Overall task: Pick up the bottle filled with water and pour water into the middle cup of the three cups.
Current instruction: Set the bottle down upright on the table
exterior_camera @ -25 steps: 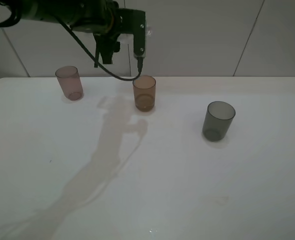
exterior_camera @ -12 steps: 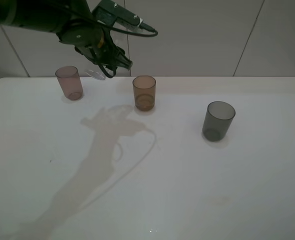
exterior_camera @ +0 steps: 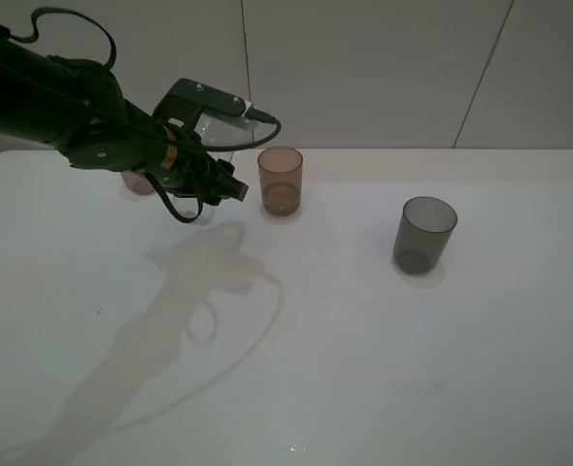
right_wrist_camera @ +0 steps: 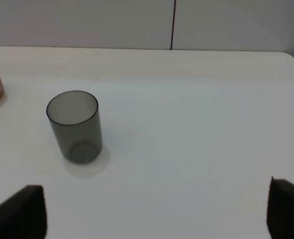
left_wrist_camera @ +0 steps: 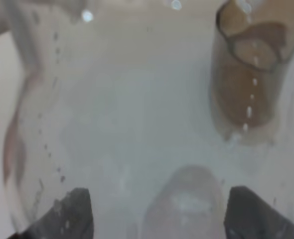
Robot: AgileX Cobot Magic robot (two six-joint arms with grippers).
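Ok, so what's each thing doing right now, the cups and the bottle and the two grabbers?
Bottle: gripped, low near the table; water inside unclear.
Left gripper: shut on the bottle.
Right gripper: open, holding nothing.
Amber cup: upright on the table.
Grey cup: upright, looks empty.
Pink cup: mostly hidden, so cannot tell.

The left arm (exterior_camera: pixel 53 102) reaches in from the far left of the scene, forearm sloping down toward the middle, and a black cable (exterior_camera: pixel 267 124) loops off its wrist. The left gripper (exterior_camera: pixel 209 180) is clamped on the bottle (exterior_camera: pixel 217 136). The right gripper (right_wrist_camera: pixel 152 211) has its fingers spread wide, holding nothing.
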